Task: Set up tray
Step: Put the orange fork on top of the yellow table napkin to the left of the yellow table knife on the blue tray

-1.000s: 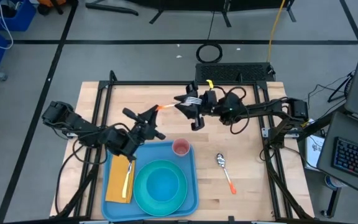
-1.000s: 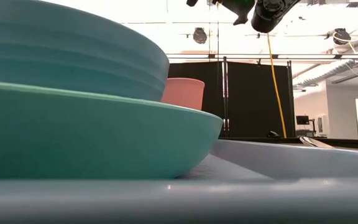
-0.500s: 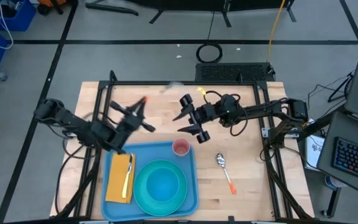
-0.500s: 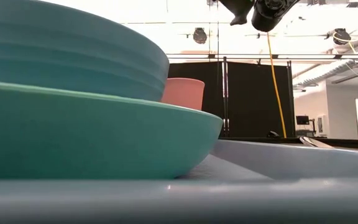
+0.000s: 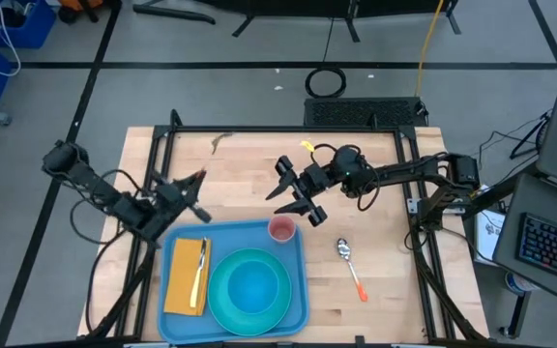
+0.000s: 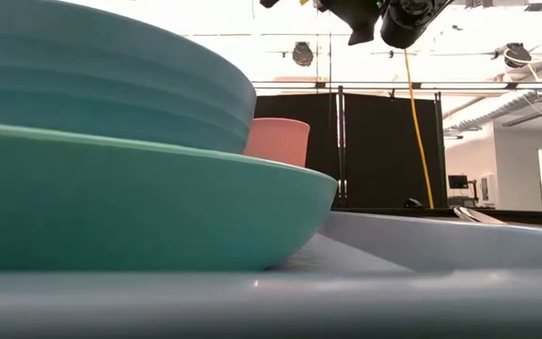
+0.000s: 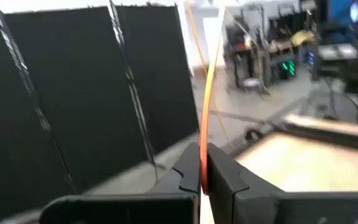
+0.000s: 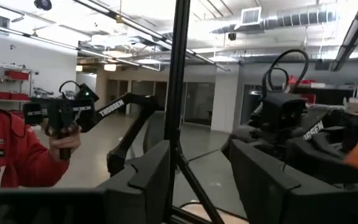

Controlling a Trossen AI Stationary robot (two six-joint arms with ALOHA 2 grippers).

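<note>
The light-blue tray [image 5: 298, 290] lies at the table's near edge. It carries a yellow napkin [image 5: 178, 280] with a yellow-handled utensil on it, a teal plate [image 5: 222, 300] holding a blue bowl [image 5: 251, 287], and a pink cup [image 5: 281, 229]. Just beyond the tray's far left corner, my left gripper [image 5: 193, 182] is shut on an orange-handled fork [image 5: 216, 147]. My right gripper [image 5: 296, 191] hangs open above the table behind the cup, with nothing between its fingers [image 8: 148, 174]. My left gripper pinches the fork's orange handle [image 7: 202, 163] between its two fingers. The fingers lie level and point toward the table's far right. The fork runs on past the fingertips, its metal head [image 5: 219, 142] farthest out and clear of the table.
An orange-handled spoon [image 5: 349, 266] lies on the wood right of the tray. A black frame [image 5: 259, 129] runs around the table's edges. Bare wood lies between the two grippers and behind them. Beyond the table, a person in a red sleeve [image 8: 17, 162] holds a dark handle.
My left gripper has drawn away from my right gripper toward the table's left and near edges. It has rolled as it went and carries the fork, which had been between both grippers. The right gripper has let go of the fork's head, tipped a little and moved down and toward the near edge.
</note>
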